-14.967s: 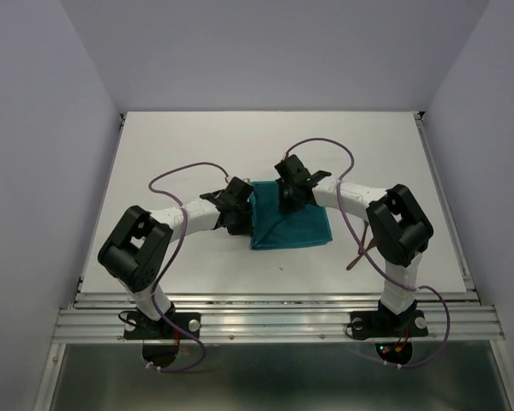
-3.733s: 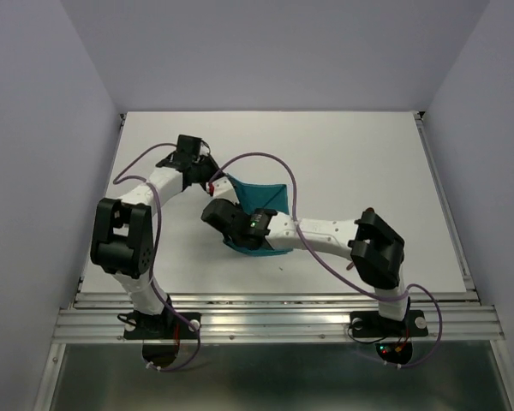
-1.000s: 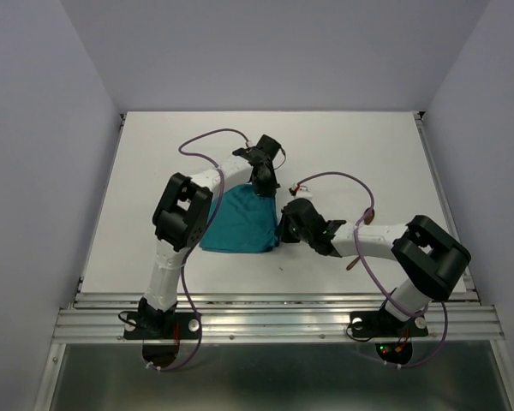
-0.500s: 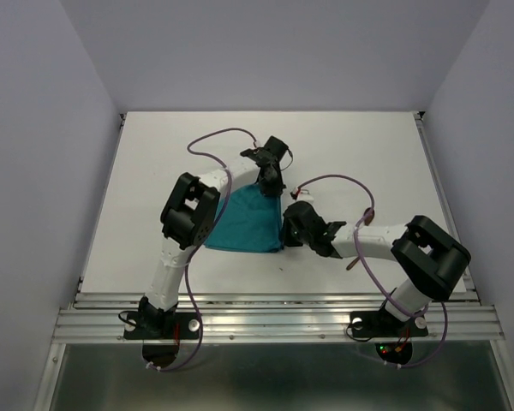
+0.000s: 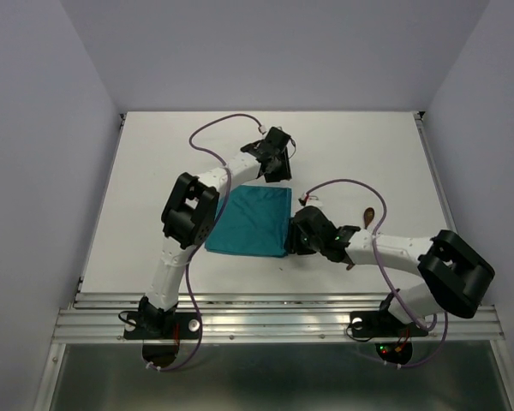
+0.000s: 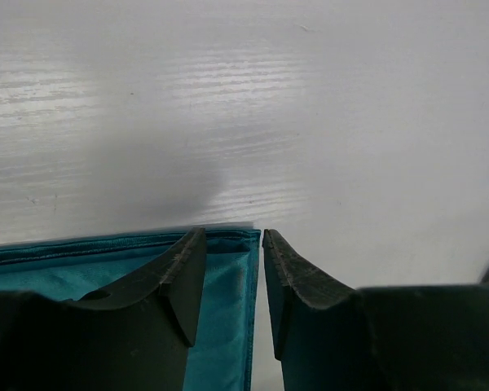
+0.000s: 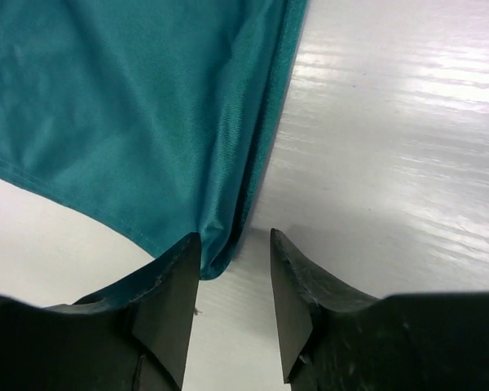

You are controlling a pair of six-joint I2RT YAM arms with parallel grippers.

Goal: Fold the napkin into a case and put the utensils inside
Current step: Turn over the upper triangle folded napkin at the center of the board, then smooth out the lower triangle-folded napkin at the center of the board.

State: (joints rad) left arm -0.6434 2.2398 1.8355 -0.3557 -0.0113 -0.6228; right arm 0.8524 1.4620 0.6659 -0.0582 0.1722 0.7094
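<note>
A moment ago both my end effectors were pinched shut on the right-hand edge of the thin teal blue-green cloth napkin [image 5: 250, 221], drawing it across. Now both have let go, and the napkin lies flat on the white desk [image 5: 368, 154] as a doubled, roughly square panel in the middle. My left end effector [image 5: 277, 169] sits at the panel's far right corner. From its wrist, my left end effector [image 6: 232, 236] has its jaws partly apart with nothing between them, and the hemmed corner of the napkin [image 6: 220, 342] rests flat on the desk just beneath. My right end effector [image 5: 298, 238] is at the near right corner. In the wrist view my right end effector [image 7: 234, 238] is likewise partly open and holding nothing, with the folded tip of the napkin [image 7: 130, 122] lying just beside the left finger rather than clamped. I take this to mean the fold is laid down and released, though the cloth is still too wide to count as a narrow case, so I judge that more folding is needed. A thin reddish-brown utensil [image 5: 367, 215] shows to the right, partly hidden behind my right arm, well apart from the napkin and not yet placed inside.
</note>
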